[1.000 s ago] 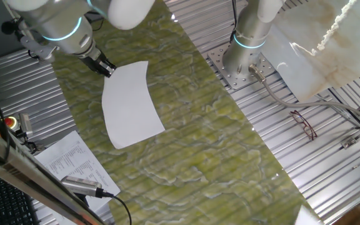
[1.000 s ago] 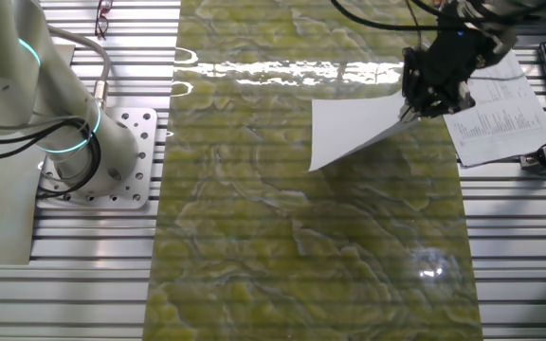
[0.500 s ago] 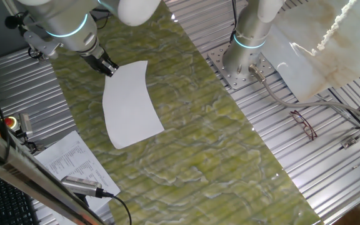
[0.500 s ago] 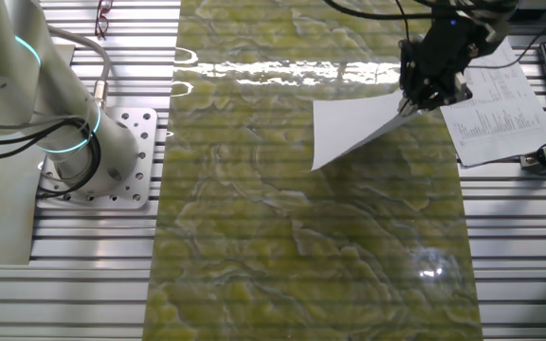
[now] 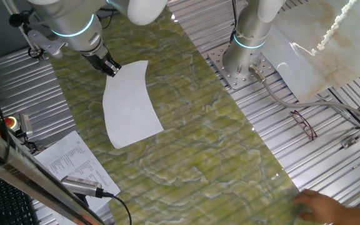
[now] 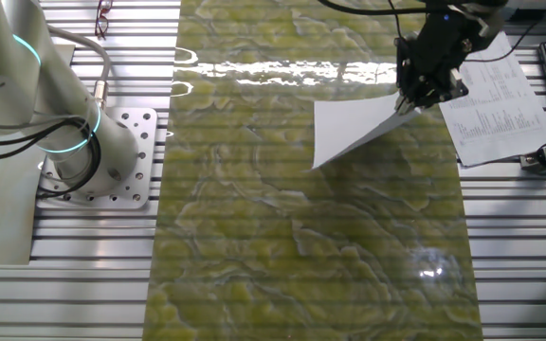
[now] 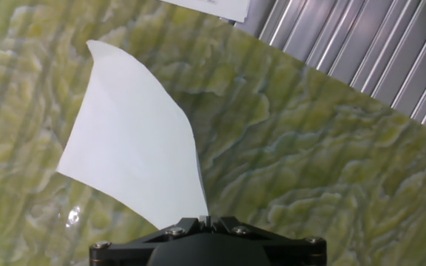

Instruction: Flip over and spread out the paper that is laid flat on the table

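- The claw (image 5: pixel 111 67) is pinched on one corner of the paper (image 5: pixel 130 103); in the hand view the fingers meet right at the sheet's edge (image 7: pixel 204 216), with no gap visible between them.
- The paper sits toward the far left part of the green table (image 5: pixel 192 125) in one fixed view, its held corner lifted and the sheet curving down so the opposite end rests on the surface.
- Risk of slipping: the grip covers only a sliver of the corner. A quick pull or swing could draw the sheet out of the fingers, and it would drop back unflipped.
- Risk of tearing or creasing: all the load runs through that one corner. Dragging while the resting end catches on the table could rip it or fold a hard crease.
- Risk of a folded landing: the sheet is limp and already bowed. If it is carried over too low, it may double on itself instead of lying spread.
- Risk of overshoot: the printed sheet (image 6: pixel 491 104) lies just beside the table's edge near the claw. A flip toward that side could leave the paper partly off the green surface or on top of it.
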Available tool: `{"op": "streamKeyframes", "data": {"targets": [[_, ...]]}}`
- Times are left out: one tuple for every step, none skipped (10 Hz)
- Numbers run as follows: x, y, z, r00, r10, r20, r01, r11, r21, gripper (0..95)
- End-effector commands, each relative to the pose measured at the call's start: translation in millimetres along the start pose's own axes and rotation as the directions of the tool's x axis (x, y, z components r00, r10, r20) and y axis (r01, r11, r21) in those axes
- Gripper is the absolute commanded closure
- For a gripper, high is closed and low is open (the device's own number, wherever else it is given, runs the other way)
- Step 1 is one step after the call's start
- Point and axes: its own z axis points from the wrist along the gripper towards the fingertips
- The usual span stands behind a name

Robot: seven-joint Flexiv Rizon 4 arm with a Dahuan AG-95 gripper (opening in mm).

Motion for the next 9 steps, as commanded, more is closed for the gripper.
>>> {"op": "streamKeyframes", "data": {"targets": [[1.4,1.4,0.0,1.0,0.003,0.009,-0.003,1.0,0.004,95.0],[1.6,3.2,-0.7,1.0,0.005,0.016,-0.005,1.0,0.01,95.0],[1.5,7.3,-1.8,1.0,0.009,0.024,-0.009,1.0,0.027,95.0],[1.7,11.9,-3.0,1.0,0.008,0.019,-0.009,0.999,0.048,95.0],[2.0,17.1,-4.4,1.0,0.015,0.02,-0.016,0.999,0.051,95.0],[2.5,21.2,-5.6,1.0,0.021,0.021,-0.022,0.998,0.051,95.0],[3.9,25.6,-7.5,0.999,0.026,0.022,-0.027,0.998,0.051,95.0],[4.6,27.9,-8.5,0.999,0.028,0.024,-0.029,0.998,0.05,95.0],[4.9,29.9,-9.0,0.999,0.031,0.025,-0.032,0.998,0.05,95.0]]}}
